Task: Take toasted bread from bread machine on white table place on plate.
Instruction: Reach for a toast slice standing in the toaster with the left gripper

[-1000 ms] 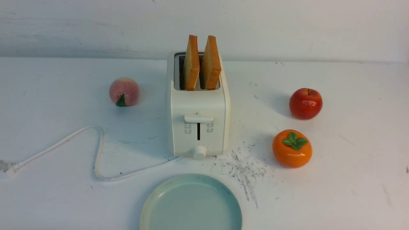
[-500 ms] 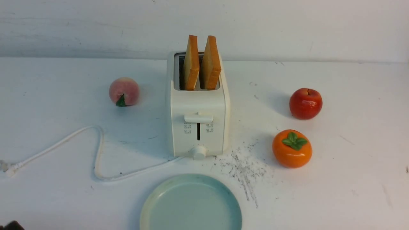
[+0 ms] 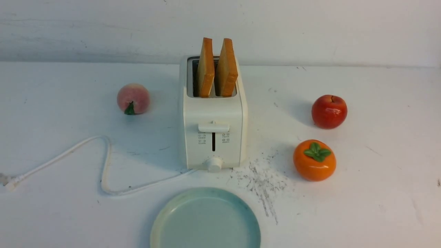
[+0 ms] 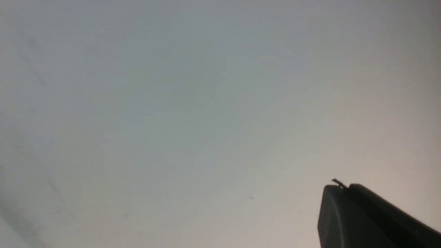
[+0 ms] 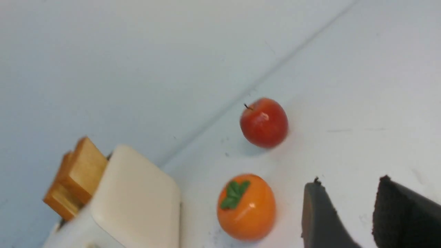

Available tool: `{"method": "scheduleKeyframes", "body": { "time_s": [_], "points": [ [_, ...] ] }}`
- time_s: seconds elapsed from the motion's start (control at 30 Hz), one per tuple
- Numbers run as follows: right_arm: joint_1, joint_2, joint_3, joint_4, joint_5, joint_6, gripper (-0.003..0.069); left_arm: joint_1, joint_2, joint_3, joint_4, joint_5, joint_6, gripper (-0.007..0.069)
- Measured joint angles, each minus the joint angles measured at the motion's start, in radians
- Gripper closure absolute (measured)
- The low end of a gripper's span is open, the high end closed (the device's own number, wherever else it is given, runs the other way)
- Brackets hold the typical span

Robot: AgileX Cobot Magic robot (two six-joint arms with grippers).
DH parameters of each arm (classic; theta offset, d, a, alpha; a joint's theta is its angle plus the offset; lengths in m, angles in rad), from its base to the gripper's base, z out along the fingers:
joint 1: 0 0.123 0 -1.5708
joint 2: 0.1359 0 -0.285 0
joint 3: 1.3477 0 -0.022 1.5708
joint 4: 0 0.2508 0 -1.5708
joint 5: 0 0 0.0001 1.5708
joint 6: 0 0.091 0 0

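Two slices of toasted bread (image 3: 206, 67) (image 3: 226, 67) stand upright in the slots of the cream-white bread machine (image 3: 213, 113) at the middle of the white table (image 3: 379, 193). The empty blue-green plate (image 3: 206, 224) lies just in front of it. Neither gripper shows in the front view. In the right wrist view my right gripper (image 5: 349, 181) is open and empty above bare table, to the right of the bread machine (image 5: 137, 196) and toast (image 5: 77, 175). In the left wrist view my left gripper (image 4: 339, 187) is shut and empty against a plain pale backdrop.
A peach (image 3: 133, 99) sits left of the bread machine. A red apple (image 3: 329, 112) and an orange persimmon (image 3: 314, 160) sit to its right. The white power cord (image 3: 103, 165) loops across the left front. Grey-black scratch marks (image 3: 263, 179) lie right of the plate.
A dark bit at the front view's lower left corner half a second ago is gone. The toast, bread machine and plate have not moved.
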Motion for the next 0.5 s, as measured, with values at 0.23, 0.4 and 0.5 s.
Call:
{"method": "scheduleKeyframes", "body": {
  "time_s": [0.23,0.4,0.5],
  "points": [
    [-0.001,0.0,0.0,0.068,-0.099,0.041,0.042,0.001,0.136,-0.388,0.186,0.524,-0.009,0.0638],
    [0.03,0.017,-0.195,0.05,0.121,0.061,0.0475,0.001,0.494,-0.792,0.209,1.225,0.183,0.0638],
    [0.056,0.119,-0.407,0.012,0.343,-0.009,0.0536,0.001,0.657,-0.874,0.184,1.433,0.282,0.0638]
  ]
}}
